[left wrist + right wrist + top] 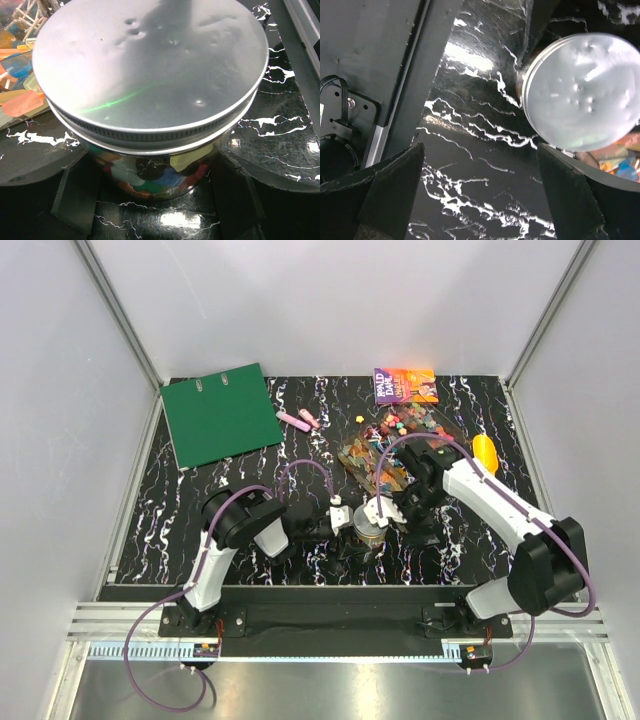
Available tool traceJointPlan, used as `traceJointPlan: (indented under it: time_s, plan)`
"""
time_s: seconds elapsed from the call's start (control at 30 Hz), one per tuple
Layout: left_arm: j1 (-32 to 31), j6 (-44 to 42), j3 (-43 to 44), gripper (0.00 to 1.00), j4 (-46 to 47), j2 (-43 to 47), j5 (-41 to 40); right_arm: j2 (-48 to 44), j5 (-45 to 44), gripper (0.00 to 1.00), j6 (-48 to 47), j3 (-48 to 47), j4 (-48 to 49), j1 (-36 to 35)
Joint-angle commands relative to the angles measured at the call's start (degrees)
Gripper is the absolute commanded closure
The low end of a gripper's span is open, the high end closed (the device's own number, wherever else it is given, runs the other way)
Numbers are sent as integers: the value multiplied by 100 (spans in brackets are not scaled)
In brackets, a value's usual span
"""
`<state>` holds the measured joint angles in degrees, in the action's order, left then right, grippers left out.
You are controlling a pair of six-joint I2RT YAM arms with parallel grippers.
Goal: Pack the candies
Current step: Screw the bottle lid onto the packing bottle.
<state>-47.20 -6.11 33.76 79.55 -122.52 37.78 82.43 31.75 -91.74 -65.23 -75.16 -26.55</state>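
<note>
A glass jar (372, 528) with a silver screw lid (150, 65) stands on the black marbled table near the front centre. It holds multicoloured candies (150, 172), seen through the glass. My left gripper (350, 520) is shut on the jar's lower body, one finger (75, 197) on each side. My right gripper (398, 512) hangs open and empty just right of the jar. In the right wrist view the lid (582, 92) lies beyond its right finger (570, 195). Several loose candies (405, 425) lie scattered further back.
A clear wrapper with sweets (368, 462) lies behind the jar. A yellow scoop (484, 452) is at the right, a book (405, 385) at the back, a green binder (218, 412) at the back left, pink highlighters (297, 420) beside it.
</note>
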Motion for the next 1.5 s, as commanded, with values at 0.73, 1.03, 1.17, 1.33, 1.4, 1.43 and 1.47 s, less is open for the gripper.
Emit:
traceJointPlan:
  time_s: [0.73, 1.03, 1.17, 1.33, 1.4, 1.43, 1.47]
  plan:
    - [79, -330, 69, 73, 368, -281, -122, 1627, -29, 0, -176, -1703, 265, -26]
    - [115, -312, 113, 73, 289, -281, -95, 1662, 33, 0, -529, -1633, -280, -298]
    - [123, -260, 122, 74, 272, -273, -130, 1548, -19, 0, -450, -1493, -263, -334]
    - [123, -206, 140, 79, 184, -264, -139, 1302, -203, 0, -301, -1186, -263, -334]
    - [132, -206, 149, 82, 175, -264, -157, 1161, -248, 0, -239, -957, -263, -334]
    - [132, -206, 149, 84, 158, -264, -157, 1109, -283, 0, -169, -878, -254, -334]
    - [123, -215, 149, 85, 140, -264, -174, 986, -292, 0, -134, -738, -254, -334]
